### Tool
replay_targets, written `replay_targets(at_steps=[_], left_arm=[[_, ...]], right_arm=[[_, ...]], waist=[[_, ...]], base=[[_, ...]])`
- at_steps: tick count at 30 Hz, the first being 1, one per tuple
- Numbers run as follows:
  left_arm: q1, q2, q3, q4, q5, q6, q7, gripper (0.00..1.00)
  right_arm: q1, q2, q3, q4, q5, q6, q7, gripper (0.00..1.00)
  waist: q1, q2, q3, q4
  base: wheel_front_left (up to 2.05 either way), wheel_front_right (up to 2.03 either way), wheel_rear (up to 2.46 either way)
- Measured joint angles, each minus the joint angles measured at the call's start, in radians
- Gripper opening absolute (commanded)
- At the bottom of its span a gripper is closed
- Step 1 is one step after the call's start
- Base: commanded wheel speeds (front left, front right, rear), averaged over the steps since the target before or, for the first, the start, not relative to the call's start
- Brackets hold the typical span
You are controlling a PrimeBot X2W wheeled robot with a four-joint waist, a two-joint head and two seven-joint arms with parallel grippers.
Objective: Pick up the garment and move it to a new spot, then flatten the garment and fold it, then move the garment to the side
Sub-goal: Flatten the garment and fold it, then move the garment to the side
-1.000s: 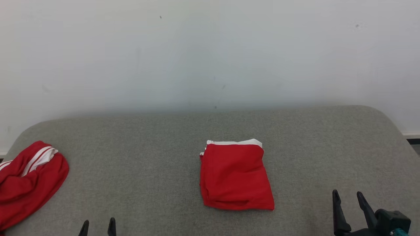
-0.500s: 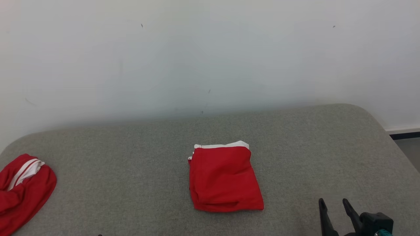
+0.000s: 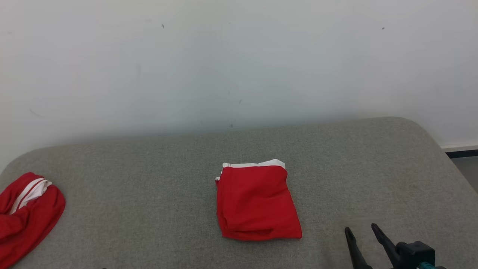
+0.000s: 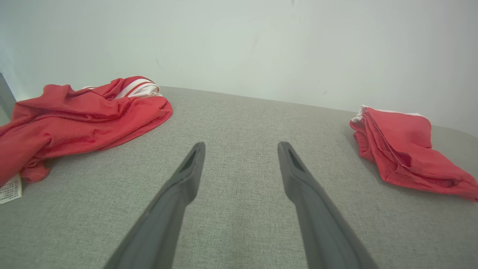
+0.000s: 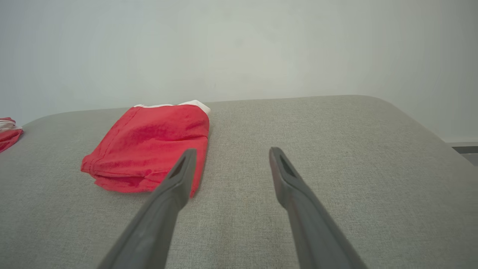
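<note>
A folded red garment with a white waistband edge point(image 3: 257, 201) lies flat in the middle of the grey cushion point(image 3: 149, 179). In the right wrist view the same folded garment point(image 5: 153, 145) sits just left of and beyond my right gripper point(image 5: 232, 150), which is open and holds nothing. The head view puts that right gripper point(image 3: 361, 228) at the lower right, a short way from the garment's near right corner. My left gripper point(image 4: 242, 144) is open and empty over bare cushion, with the folded garment point(image 4: 403, 153) off to its right.
A second, crumpled red garment with white stripes point(image 3: 26, 213) lies at the cushion's left edge, seen closer in the left wrist view point(image 4: 82, 112) with a white label point(image 4: 9, 188). A pale wall stands behind. Floor point(image 3: 465, 164) shows past the rounded right corner.
The head camera has shifted, moving the whole picture left. My right gripper has come leftward, nearer the folded garment. The left fingertips have dropped below the head view's bottom edge.
</note>
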Motion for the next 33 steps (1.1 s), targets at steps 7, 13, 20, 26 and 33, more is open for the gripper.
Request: replay_targets(at_steps=[7, 13, 20, 26, 33], left_arm=[[0.01, -0.006, 0.009, -0.014, 0.008, 0.0, 0.0, 1.0], [0.015, -0.011, 0.004, -0.015, 0.012, 0.0, 0.0, 1.0], [0.016, -0.009, -0.006, -0.021, 0.013, 0.003, 0.0, 1.0], [0.019, -0.003, -0.019, -0.045, 0.016, 0.006, 0.011, 1.0], [0.011, 0.003, -0.05, -0.098, 0.018, 0.008, 0.045, 1.0]], right_arm=[[0.012, -0.028, -0.009, -0.016, 0.018, 0.0, 0.0, 1.0], [0.018, -0.017, -0.015, -0.016, 0.021, 0.0, 0.006, 1.0], [0.012, -0.006, -0.018, -0.007, 0.029, 0.0, 0.081, 1.0], [-0.061, -0.044, -0.017, 0.014, 0.026, 0.0, 0.38, 1.0], [-0.295, -0.002, -0.142, 0.106, 0.006, 0.0, 0.716, 1.0]], waist=[[0.0, 0.0, 0.004, 0.008], [0.0, 0.0, 0.006, 0.021], [0.0, -0.0001, 0.008, 0.048], [0.0, 0.0, 0.015, 0.098], [0.0, 0.0, 0.036, 0.195]], base=[[0.0, 0.0, 0.0], [0.0, 0.0, 0.0], [0.0, 0.0, 0.0], [0.0, 0.0, 0.0], [0.0, 0.0, 0.0]])
